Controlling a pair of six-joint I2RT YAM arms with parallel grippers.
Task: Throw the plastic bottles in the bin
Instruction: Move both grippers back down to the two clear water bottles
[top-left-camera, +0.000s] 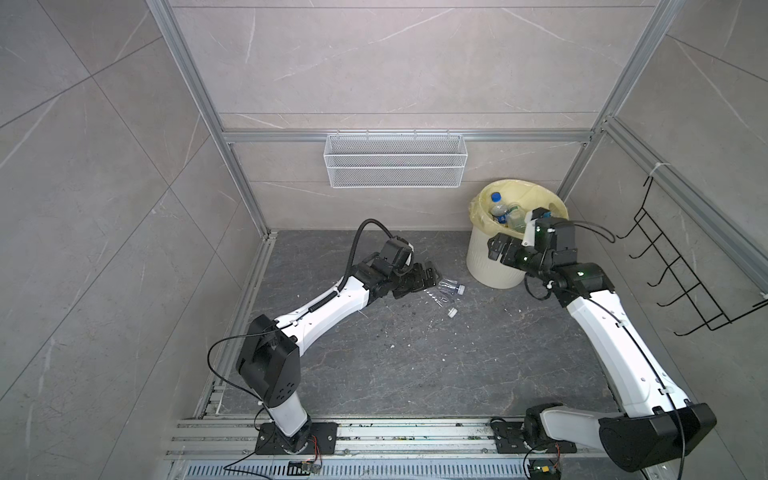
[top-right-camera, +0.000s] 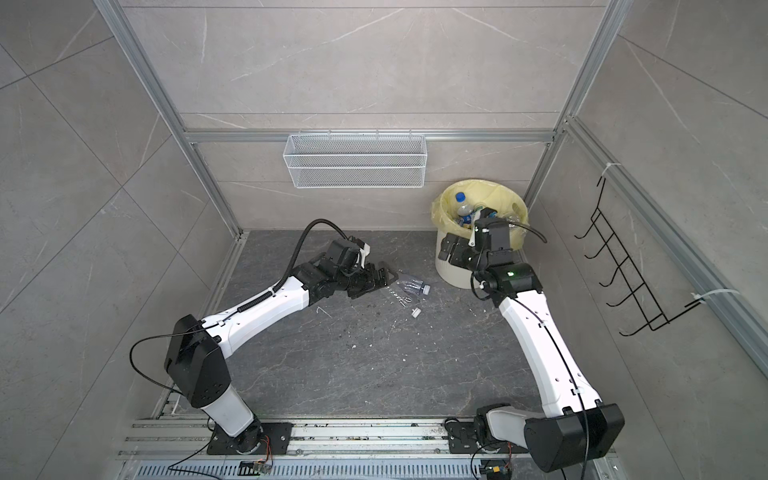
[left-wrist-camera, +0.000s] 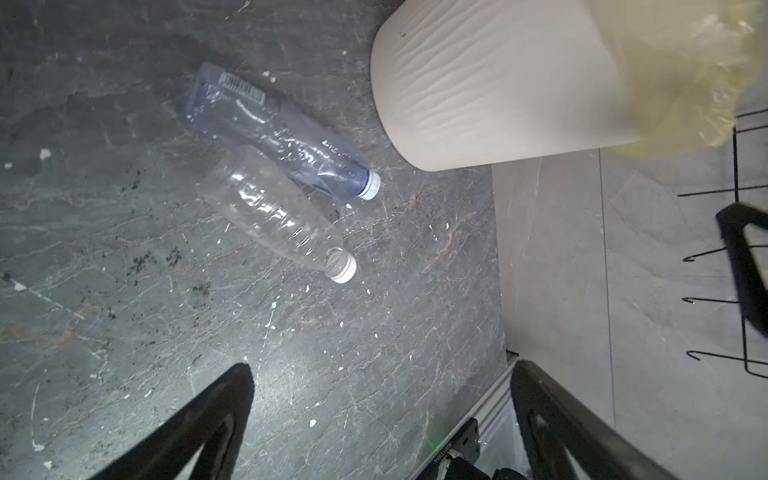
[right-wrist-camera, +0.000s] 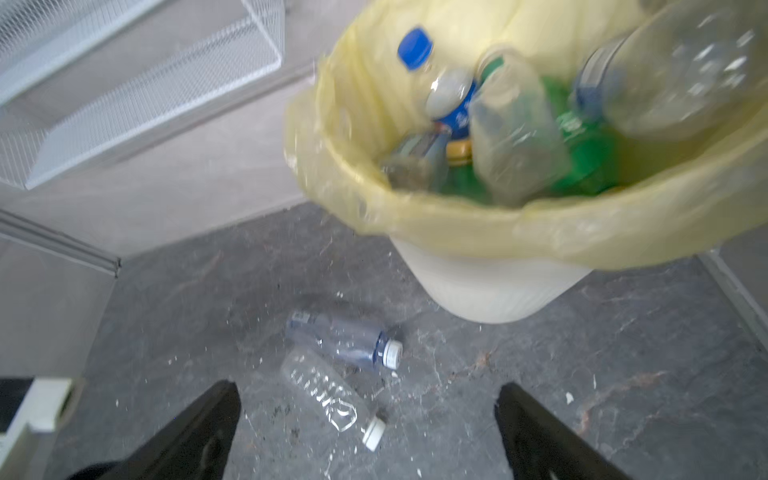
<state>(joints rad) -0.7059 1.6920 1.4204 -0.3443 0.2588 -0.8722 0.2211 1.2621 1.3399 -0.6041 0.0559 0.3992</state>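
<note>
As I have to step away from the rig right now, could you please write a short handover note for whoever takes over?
Left gripper: open, empty, well above the two bottles on the dark floor.
Right gripper: open, empty, by the near rim of the bin.
Done: several bottles lie inside the bin.
Left: a blue-tinted bottle and a clear bottle, both white-capped, lie side by side on the floor close to the bin's base. Both need to go in.
</note>
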